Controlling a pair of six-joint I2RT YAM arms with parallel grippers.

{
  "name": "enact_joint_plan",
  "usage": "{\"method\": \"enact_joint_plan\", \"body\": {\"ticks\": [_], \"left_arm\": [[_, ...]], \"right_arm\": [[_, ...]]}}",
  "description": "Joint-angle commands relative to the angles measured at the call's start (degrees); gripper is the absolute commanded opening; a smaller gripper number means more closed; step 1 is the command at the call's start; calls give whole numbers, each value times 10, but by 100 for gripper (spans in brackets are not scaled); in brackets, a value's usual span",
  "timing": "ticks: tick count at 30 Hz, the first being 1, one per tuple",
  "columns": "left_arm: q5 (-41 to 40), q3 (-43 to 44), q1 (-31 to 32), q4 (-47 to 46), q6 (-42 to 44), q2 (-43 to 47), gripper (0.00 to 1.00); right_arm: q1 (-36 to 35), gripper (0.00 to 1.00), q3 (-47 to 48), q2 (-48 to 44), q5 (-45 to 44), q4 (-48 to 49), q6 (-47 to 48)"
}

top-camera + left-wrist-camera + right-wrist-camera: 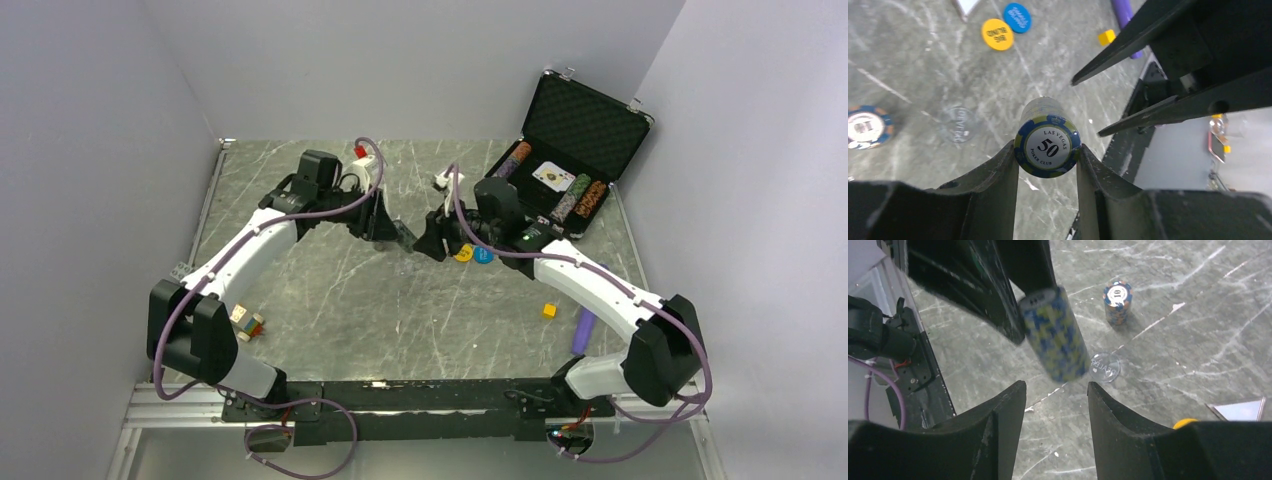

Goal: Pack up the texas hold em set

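Note:
The black briefcase [583,122] stands open at the back right, with multicoloured chip rows [578,198] and a card [552,176] inside. My left gripper [405,238] is shut on a blue and yellow stack of 50 chips [1048,145] and holds it above the table. My right gripper [432,246] faces it, open and empty; in the right wrist view the stack [1055,335] hangs just beyond its fingertips [1015,392]. A stack of 10 chips [1118,301], a clear disc [1104,367], a yellow disc [463,253] and a blue disc [483,256] lie on the table.
A small yellow cube [549,310] and a purple stick [583,330] lie at the right front. Small coloured blocks [247,322] lie at the left front. A red object [359,151] and a white object [441,181] sit toward the back. Grey walls enclose the table.

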State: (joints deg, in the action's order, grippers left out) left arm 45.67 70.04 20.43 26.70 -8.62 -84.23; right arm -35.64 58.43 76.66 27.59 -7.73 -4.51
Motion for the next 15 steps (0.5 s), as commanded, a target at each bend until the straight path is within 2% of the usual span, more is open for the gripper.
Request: {"method": "enact_joint_plan", "body": {"ticks": [1,9,15], "left_arm": [[104,2,11,-58,-21,0,0],[117,4,18,-58,-22,-2,0],[127,3,21,-60,-23,-5,0]], "right_arm": [[-37,54,42,7,-60,-8,56],[-89,56,51,17,-142,-27,96],[-116,57,31,14,-194,-2,107]]}}
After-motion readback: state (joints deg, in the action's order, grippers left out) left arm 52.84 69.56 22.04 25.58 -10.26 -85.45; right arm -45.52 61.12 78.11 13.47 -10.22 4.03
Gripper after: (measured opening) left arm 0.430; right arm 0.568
